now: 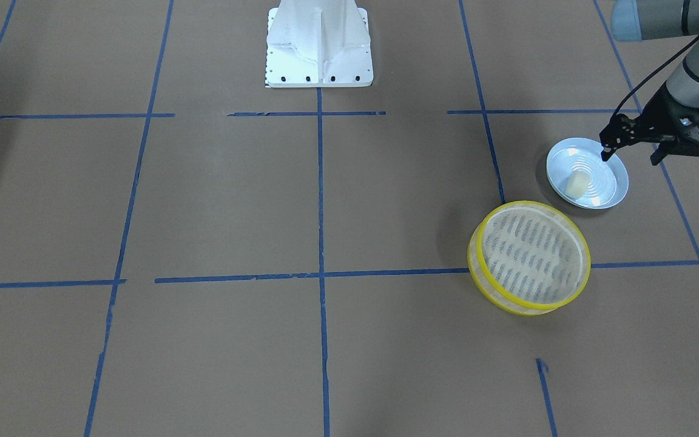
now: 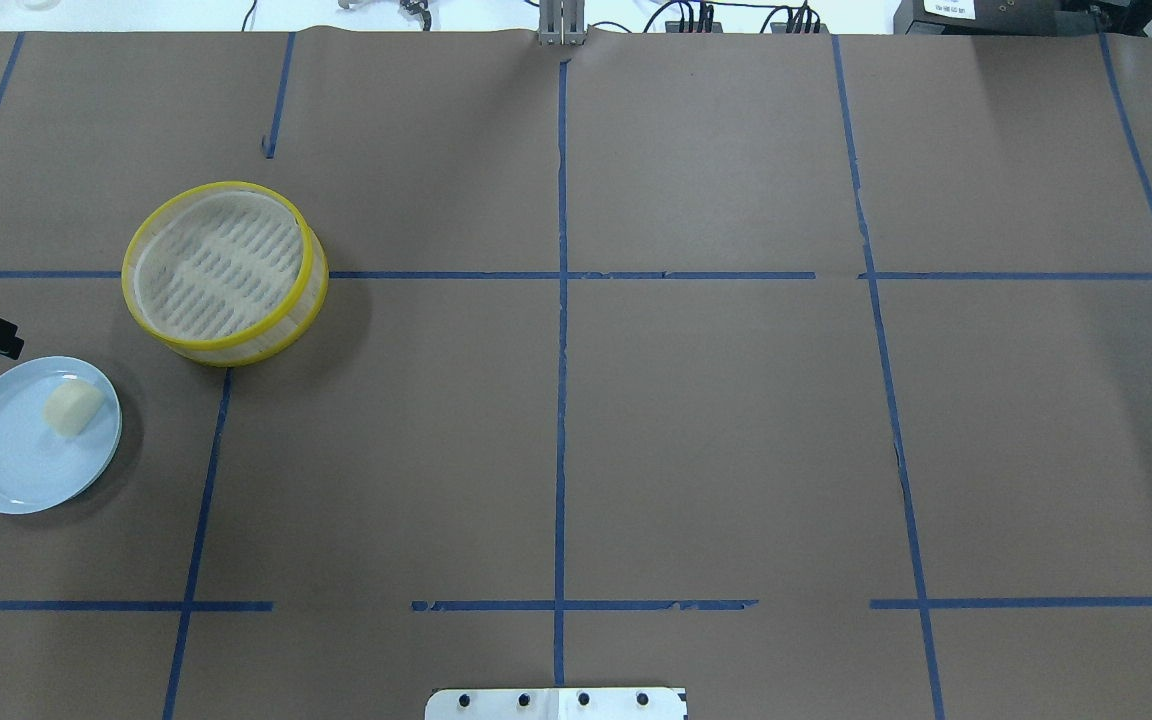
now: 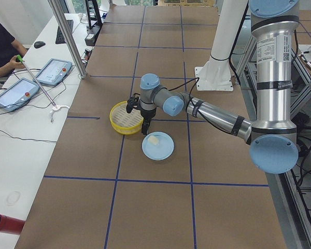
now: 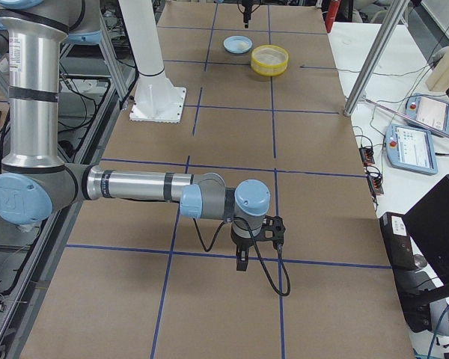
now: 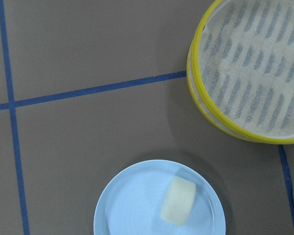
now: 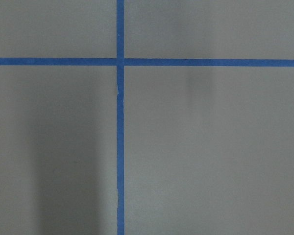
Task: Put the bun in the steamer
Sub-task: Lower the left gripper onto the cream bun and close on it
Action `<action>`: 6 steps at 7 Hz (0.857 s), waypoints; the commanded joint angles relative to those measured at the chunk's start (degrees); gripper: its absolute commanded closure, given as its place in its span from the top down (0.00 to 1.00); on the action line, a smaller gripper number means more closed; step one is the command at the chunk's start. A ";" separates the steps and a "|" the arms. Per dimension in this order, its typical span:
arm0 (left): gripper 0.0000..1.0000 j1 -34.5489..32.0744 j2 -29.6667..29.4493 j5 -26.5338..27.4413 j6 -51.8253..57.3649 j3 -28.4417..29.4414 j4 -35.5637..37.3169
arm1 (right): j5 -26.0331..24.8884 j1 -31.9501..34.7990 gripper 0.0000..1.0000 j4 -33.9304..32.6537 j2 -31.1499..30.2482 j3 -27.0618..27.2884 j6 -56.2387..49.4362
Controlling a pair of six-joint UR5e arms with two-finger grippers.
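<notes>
The cream-white bun (image 1: 578, 184) lies on a pale blue plate (image 1: 619, 182), toward the side nearest the steamer (image 1: 531, 255). The steamer is a round basket with a yellow rim and an empty slotted floor, standing just beside the plate. My left gripper (image 1: 631, 155) is open and empty, hovering above the plate's edge on the robot's side, apart from the bun. The left wrist view shows the bun (image 5: 179, 199), the plate (image 5: 122, 210) and the steamer (image 5: 255, 73) below. My right gripper (image 4: 243, 258) shows only in the exterior right view, far from them; it is open.
The white robot base (image 1: 319, 42) stands at the table's middle on the robot's side. Blue tape lines (image 1: 320, 194) grid the brown table. A side table with tablets (image 3: 46, 72) and a metal pole (image 3: 67, 36) lie beyond the far edge.
</notes>
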 commanded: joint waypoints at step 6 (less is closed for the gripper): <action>1.00 8.45 -0.61 -0.16 -7.07 10.96 -13.56 | 0.00 -0.02 1.00 0.00 0.00 0.00 0.00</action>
